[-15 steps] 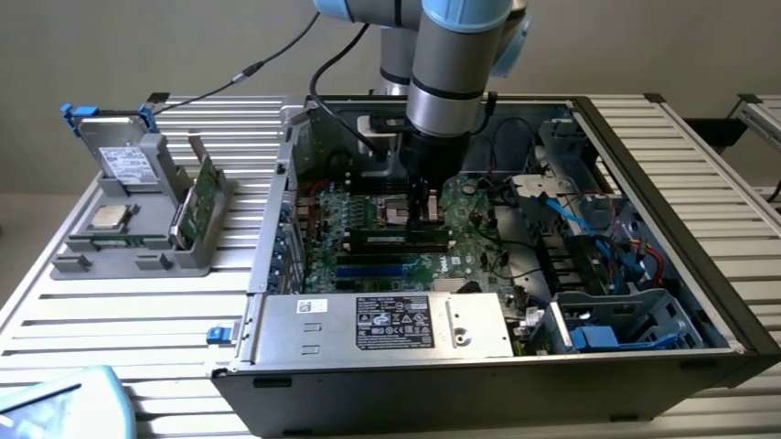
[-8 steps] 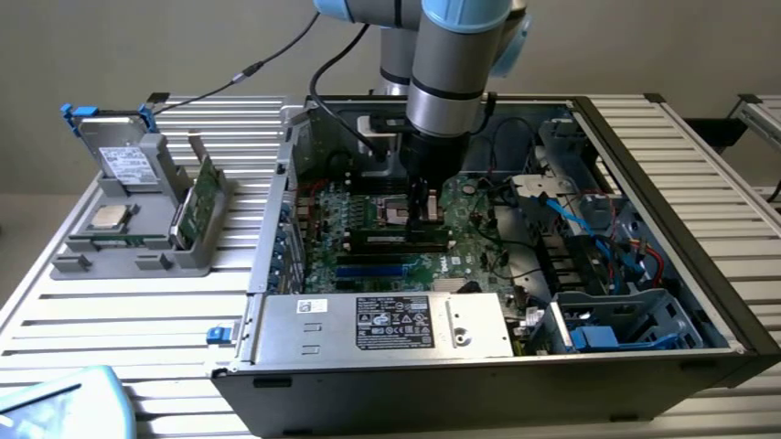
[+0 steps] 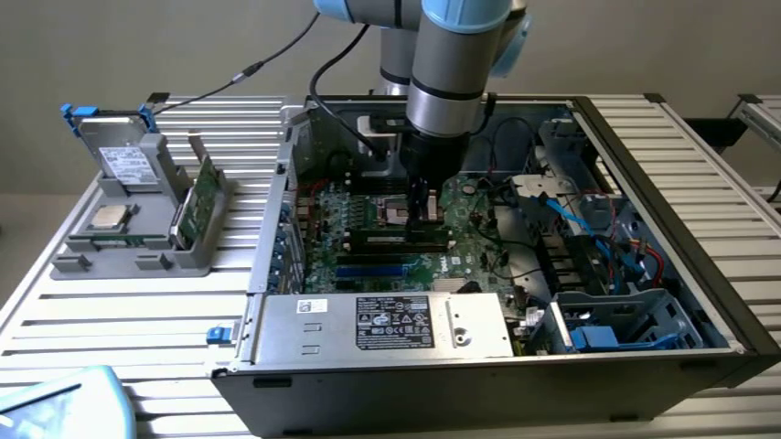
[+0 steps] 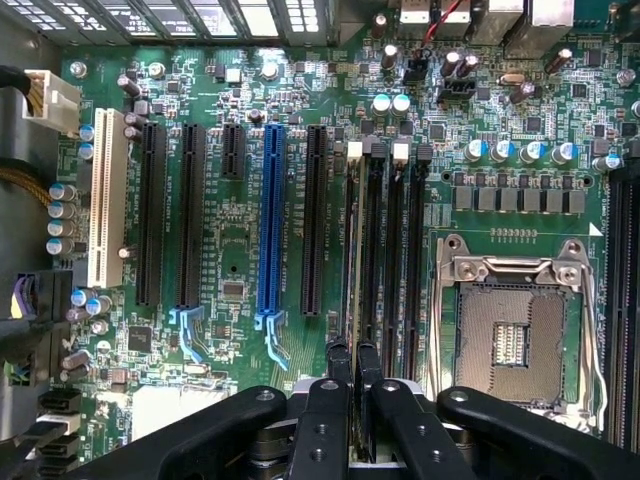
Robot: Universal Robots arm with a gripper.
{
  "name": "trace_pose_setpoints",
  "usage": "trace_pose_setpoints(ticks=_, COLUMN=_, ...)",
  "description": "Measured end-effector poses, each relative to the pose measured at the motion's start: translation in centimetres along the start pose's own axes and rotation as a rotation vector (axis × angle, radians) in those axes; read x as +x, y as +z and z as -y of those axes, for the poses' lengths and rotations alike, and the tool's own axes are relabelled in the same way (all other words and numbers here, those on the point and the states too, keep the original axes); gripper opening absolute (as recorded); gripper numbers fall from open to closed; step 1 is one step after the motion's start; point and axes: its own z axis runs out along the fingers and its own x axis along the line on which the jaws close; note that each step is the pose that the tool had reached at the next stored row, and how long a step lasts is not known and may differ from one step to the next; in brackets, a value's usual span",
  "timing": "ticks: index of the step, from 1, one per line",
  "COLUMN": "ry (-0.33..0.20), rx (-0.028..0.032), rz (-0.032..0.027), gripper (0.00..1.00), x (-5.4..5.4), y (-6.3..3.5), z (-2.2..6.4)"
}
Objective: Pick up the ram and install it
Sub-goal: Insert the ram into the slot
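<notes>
My gripper (image 3: 423, 218) reaches straight down into the open computer case (image 3: 683, 183), over the motherboard (image 3: 354, 219) beside the processor socket (image 4: 512, 335). In the wrist view my gripper (image 4: 352, 365) is shut on the ram (image 4: 350, 260). The ram is seen edge-on as a thin green strip. It runs from between the fingertips along the first of the black memory slots (image 4: 385, 250), whose white latch (image 4: 353, 150) sits at the far end. Whether the ram is seated in the slot I cannot tell.
Black, blue (image 4: 270, 220) and white expansion slots lie beside the memory slots. A silver power supply (image 3: 390, 322) sits at the case's near edge, with cables and drive bays at the exterior view's right. A grey holder (image 3: 73, 265) at the left carries a wide green card (image 3: 196, 197), a processor chip (image 3: 108, 218) and a drive (image 3: 123, 160).
</notes>
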Motion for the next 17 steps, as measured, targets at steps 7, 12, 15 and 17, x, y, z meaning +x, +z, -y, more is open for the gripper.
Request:
trace_pose_setpoints(ticks=7, ry=0.000, rx=-0.0017, rz=-0.0031, gripper=0.14, x=0.00, y=0.07, z=0.00)
trace_pose_setpoints(ticks=12, ry=0.000, rx=-0.0032, rz=-0.0048, gripper=0.14, x=0.00, y=0.10, z=0.01)
trace_pose_setpoints(ticks=15, ry=0.000, rx=-0.0045, rz=-0.0052, gripper=0.14, x=0.00, y=0.11, z=0.01)
trace_pose_setpoints(ticks=17, ry=0.000, rx=-0.0048, rz=-0.0052, gripper=0.14, x=-0.01, y=0.12, z=0.01)
